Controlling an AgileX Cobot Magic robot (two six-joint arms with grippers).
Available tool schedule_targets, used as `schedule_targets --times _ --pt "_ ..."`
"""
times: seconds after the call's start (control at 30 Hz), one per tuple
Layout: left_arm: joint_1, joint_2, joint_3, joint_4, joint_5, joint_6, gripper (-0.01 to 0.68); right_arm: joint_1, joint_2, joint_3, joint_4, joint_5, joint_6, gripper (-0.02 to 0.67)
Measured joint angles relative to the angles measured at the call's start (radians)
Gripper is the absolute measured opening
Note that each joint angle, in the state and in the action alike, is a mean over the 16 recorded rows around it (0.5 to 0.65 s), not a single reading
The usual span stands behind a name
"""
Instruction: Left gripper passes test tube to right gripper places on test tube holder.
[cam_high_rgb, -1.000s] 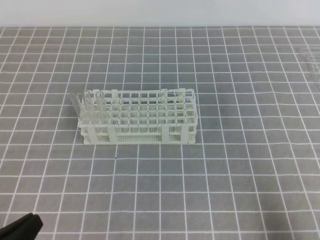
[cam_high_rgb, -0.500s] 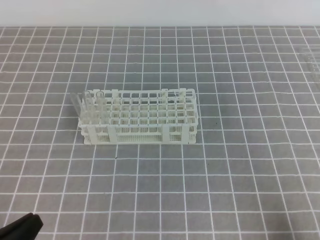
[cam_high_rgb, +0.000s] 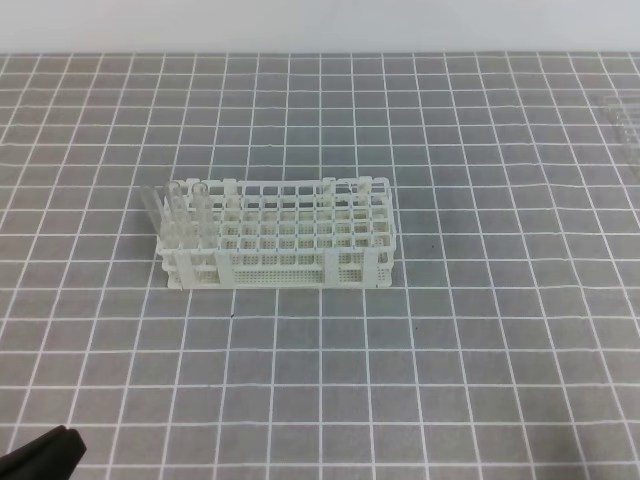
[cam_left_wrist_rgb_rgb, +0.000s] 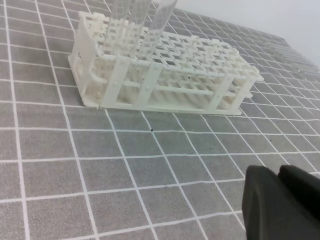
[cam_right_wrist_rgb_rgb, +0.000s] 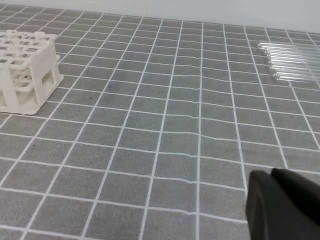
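I see loose tubes (cam_right_wrist_rgb_rgb: 295, 60) lying at the far right of the surface (cam_high_rgb: 480, 330), well apart from the rack (cam_high_rgb: 290, 240), whose left end holds several. Both grippers, left (cam_left_wrist_rgb_rgb: 280, 200) and right (cam_right_wrist_rgb_rgb: 280, 205), have fingers clenched, empty.

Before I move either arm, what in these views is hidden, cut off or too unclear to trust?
- Left gripper: left wrist view, cropped by the bottom-right corner; jaw tips unseen.
- Right gripper: right wrist view, likewise cropped.
- Loose test tubes: right wrist view, cut by the right edge, transparent; count unclear.
- Tubes in the test tube holder: overhead view, too faint to count.
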Motion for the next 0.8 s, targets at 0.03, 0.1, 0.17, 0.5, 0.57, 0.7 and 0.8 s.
schedule_targets --times 0.03,0.1,0.17,0.5,0.57,0.7,0.8 --pt "0.007 -0.003 0.0 0.003 0.0 0.001 0.027 0.0 0.0 0.0 0.0 0.0 0.0 -0.013" --pt "0.028 -0.011 0.0 0.01 -0.001 0.005 0.027 0.0 0.0 0.0 0.0 0.0 0.0 -0.013" --pt "0.056 -0.021 -0.001 0.016 -0.002 0.011 0.027 0.0 0.0 0.0 0.0 -0.001 0.0 -0.013" --pt "0.326 -0.077 0.0 0.025 -0.044 0.043 0.027 0.001 0.0 0.0 0.0 -0.002 0.0 -0.013" --pt "0.379 -0.086 0.001 0.02 -0.053 0.05 0.027 0.002 0.0 0.0 0.0 -0.003 0.0 -0.013" --pt "0.46 -0.098 0.002 0.006 -0.061 0.064 0.027 0.002 0.0 0.0 0.0 -0.004 0.0 -0.013" --pt "0.495 -0.102 0.002 -0.002 -0.058 0.077 0.027 0.002 0.0 0.0 0.001 -0.005 0.0 -0.013"
